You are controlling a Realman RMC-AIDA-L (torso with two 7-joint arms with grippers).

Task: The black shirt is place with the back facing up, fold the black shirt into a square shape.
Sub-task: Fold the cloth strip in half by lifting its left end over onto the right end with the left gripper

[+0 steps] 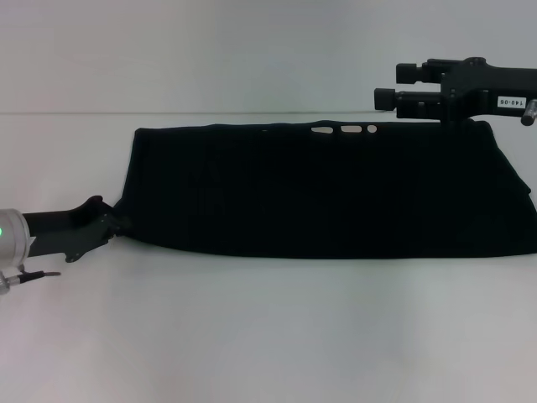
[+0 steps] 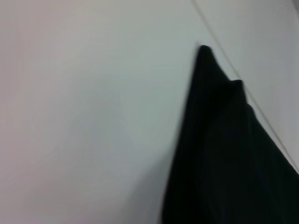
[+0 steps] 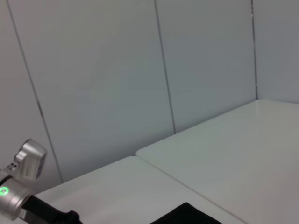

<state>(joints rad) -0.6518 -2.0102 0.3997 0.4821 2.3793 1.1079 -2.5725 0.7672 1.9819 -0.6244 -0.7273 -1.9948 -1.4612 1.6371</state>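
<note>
One black shirt (image 1: 327, 189) is seen, laid as a wide folded band across the far half of the white table (image 1: 268, 336), reaching from left of centre to the right edge of the head view. Two end effectors are counted. Left end effector (image 1: 113, 225) is held low and near level at the shirt's near-left corner, touching the cloth; it is together. Right end effector (image 1: 388, 97) is held level above the shirt's far-right edge, pointing left, fingers (image 1: 394, 94) stacked with a wide gap, holding nothing.
</note>
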